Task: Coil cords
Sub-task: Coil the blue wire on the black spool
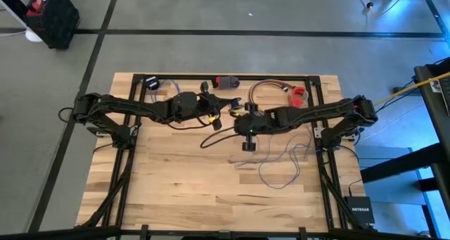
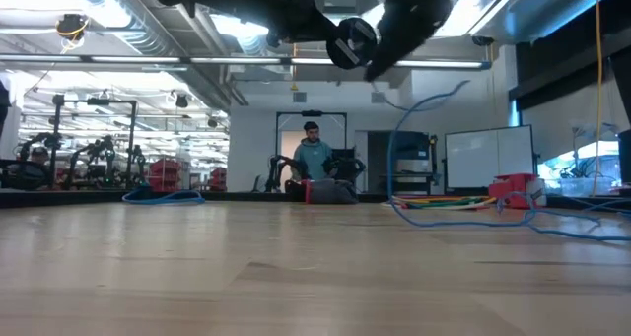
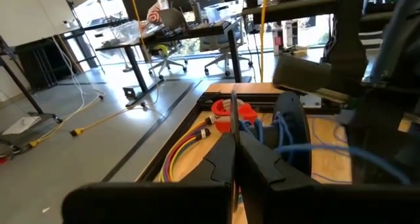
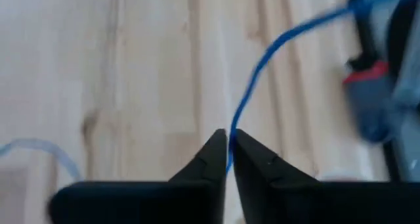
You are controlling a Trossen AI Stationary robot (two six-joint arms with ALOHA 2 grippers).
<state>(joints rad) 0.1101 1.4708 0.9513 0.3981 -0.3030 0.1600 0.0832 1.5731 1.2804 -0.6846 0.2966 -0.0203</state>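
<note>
The thin grey-lilac wire, which looks blue in the low view, lies in loose loops on the table's right half and rises to my grippers. Its black round puck hangs high over the table's middle, beside the grippers in the low view. My right gripper is shut on the wire above the table's middle. My left gripper is shut just left of it, and the puck is held in its fingers. My left gripper holds the puck by its near rim, seen edge-on between its shut fingertips. It is clear of the table. My right gripper pinches the wire between its two fingertips, a single strand, coming from above with the fingers pointing down at the table. From the fingers the wire curves away slack, lifted clear of the wood.
At the far edge lie a bundle of coloured cables, a red roll, a black and red item and a small blue cord. The black cord seen mid-table is my right arm's own cable. A person stands far behind the table.
</note>
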